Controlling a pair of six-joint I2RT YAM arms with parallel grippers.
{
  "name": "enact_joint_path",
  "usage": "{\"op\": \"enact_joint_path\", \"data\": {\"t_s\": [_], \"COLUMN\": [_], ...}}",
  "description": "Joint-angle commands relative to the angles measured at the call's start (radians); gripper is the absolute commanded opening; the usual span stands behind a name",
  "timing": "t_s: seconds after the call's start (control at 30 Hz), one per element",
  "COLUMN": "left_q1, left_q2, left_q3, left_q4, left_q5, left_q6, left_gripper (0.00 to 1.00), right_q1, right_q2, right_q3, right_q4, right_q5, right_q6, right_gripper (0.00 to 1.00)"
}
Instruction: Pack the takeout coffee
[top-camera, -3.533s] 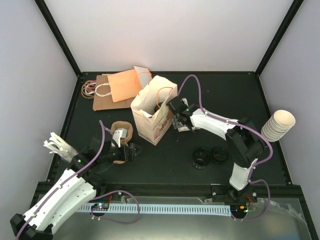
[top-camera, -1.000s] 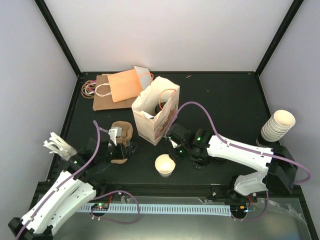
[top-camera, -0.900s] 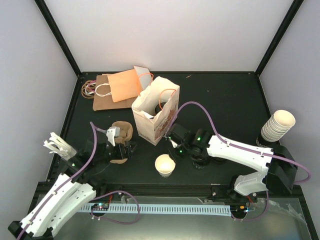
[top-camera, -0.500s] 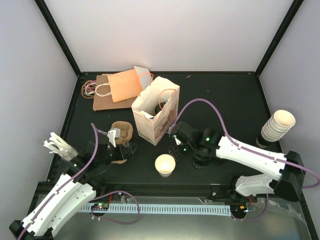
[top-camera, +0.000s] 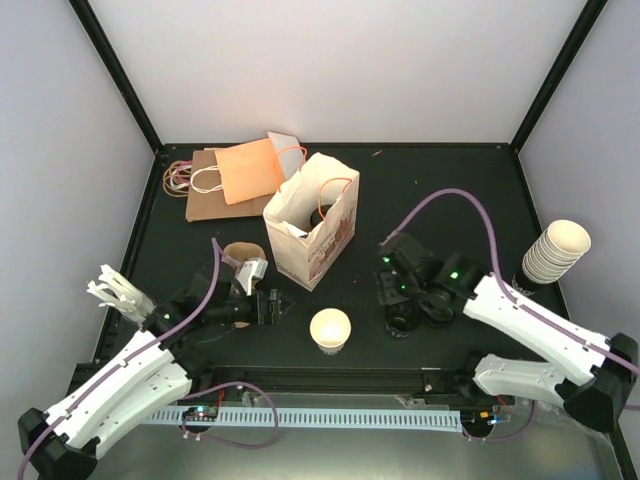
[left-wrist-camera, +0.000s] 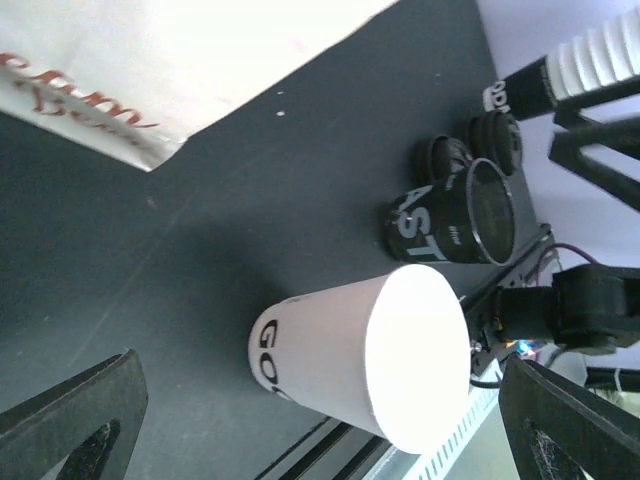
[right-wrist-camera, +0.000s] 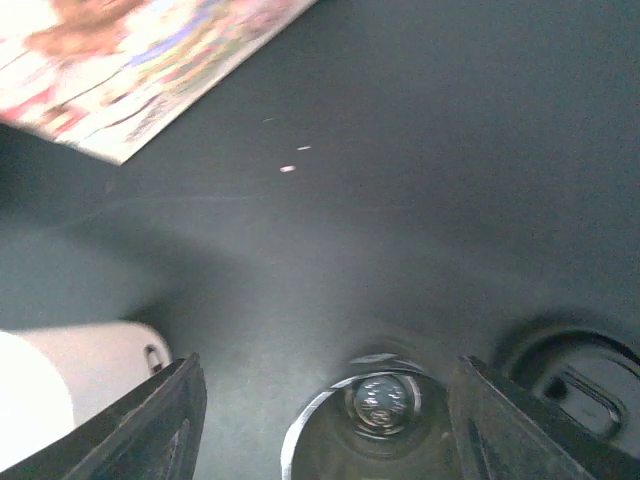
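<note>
We find the takeout coffee (top-camera: 330, 328) standing upright near the front of the table (top-camera: 450, 200), mouth up, in front of the open paper bag (top-camera: 310, 225) and touched by neither arm. The left gripper (top-camera: 272, 304) sits low just beside it, jaws spread wide and aimed at its printed side (we judge this a line-up for a side grasp). The right gripper (top-camera: 385, 283) hovers over the black lids (top-camera: 405, 320), jaws apart and empty, which leaves the cup's other flank free.
</note>
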Motion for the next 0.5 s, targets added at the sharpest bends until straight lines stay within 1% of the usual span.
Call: {"op": "enact_joint_path", "data": {"t_s": [0.0, 0.03, 0.1, 0.13, 0.2, 0.27, 0.37, 0.47], "left_q1": [-0.036, -0.043, -0.055, -0.061, -0.072, -0.078, -0.082, -0.083], "left_q2": [-0.02, -0.018, -0.017, -0.021, -0.034, -0.048, -0.06, -0.062], "left_q3": [-0.001, 0.001, 0.004, 0.003, 0.001, -0.003, -0.008, -0.009], "left_q4": [0.095, 0.098, 0.104, 0.107, 0.114, 0.116, 0.117, 0.116], "left_q5": [0.032, 0.032, 0.033, 0.029, 0.022, 0.01, -0.001, -0.009], "left_q6": [-0.011, -0.008, -0.001, 0.0, 0.001, 0.0, 0.0, 0.002], "left_gripper": [0.99, 0.99, 0.99, 0.99, 0.99, 0.99, 0.99, 0.99], "right_q1": [-0.15, -0.201, -0.315, -0.377, -0.443, -0.48, -0.511, -0.532], "right_q2": [-0.105, -0.128, -0.167, -0.173, -0.179, -0.186, -0.191, -0.157], "right_q3": [-0.053, -0.069, -0.107, -0.126, -0.144, -0.161, -0.194, -0.22], "right_q4": [-0.039, -0.035, -0.035, -0.048, -0.079, -0.104, -0.114, -0.112], "right_q5": [0.038, 0.019, -0.008, -0.007, -0.006, 0.018, 0.029, 0.013], "right_q6": [0.035, 0.038, 0.066, 0.092, 0.138, 0.185, 0.253, 0.314], "right_gripper": [0.73, 0.79, 0.93, 0.94, 0.96, 0.97, 0.97, 0.97]}}
